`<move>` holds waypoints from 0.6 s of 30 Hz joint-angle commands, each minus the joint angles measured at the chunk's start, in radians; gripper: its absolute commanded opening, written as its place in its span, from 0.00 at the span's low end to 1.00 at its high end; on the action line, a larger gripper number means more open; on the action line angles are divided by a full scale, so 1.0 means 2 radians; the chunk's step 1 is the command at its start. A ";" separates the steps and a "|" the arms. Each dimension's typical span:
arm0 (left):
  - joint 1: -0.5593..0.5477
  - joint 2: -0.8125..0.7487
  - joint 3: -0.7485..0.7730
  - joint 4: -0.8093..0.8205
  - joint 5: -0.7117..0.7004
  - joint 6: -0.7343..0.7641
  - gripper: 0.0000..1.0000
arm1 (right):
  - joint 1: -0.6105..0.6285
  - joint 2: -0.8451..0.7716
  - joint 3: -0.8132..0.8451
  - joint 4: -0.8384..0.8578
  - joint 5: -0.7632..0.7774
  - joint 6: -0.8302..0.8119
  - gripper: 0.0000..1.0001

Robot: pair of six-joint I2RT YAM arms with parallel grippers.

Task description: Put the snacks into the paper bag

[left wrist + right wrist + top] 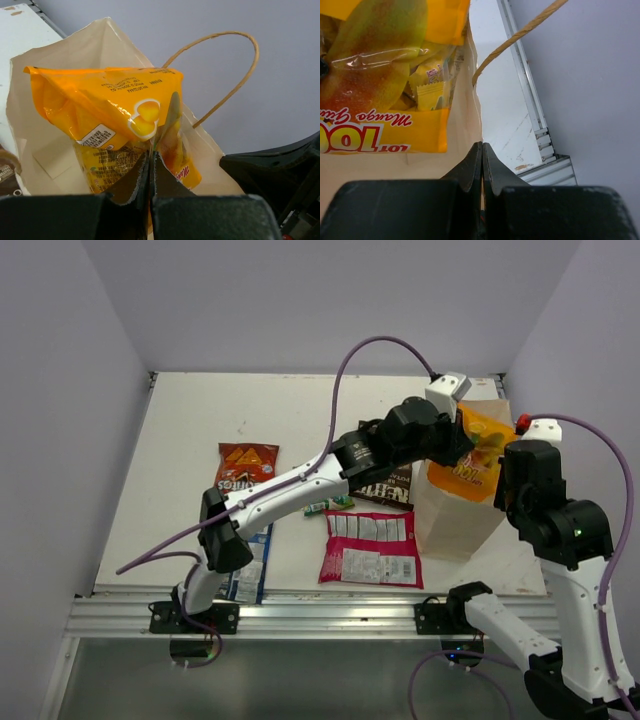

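We see the left gripper (151, 161) closed tight on an edge of the orange-yellow foil packet (100, 97), its two dark fingers pressed together with the foil pinched between them. That packet hangs tilted at the open mouth of the tall off-white paper bag (455, 522), with its lower end apparently inside the rim and its upper part above it. The bag stands upright at the right side of the white tabletop (200, 420). A thin brown loop handle (239, 75) arches up behind the packet.

The right gripper (482, 150) is also fully closed, nipping the bag's paper rim between its fingertips on the side away from the left arm.

The other snacks lie flat on the tabletop, left of the bag. The red Doritos packet (247, 466) is farthest left. The brown chip packet (388, 490) is partly covered by the left arm. The small pale green packet (330, 505) is just beside the brown one. The magenta packet with white panels (371, 548) is nearer the front edge. The blue packet (254, 562) is half hidden under the left arm's lower link.
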 commanded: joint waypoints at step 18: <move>-0.028 -0.182 -0.019 -0.029 -0.149 0.065 0.65 | 0.000 -0.006 0.003 -0.004 -0.014 -0.013 0.00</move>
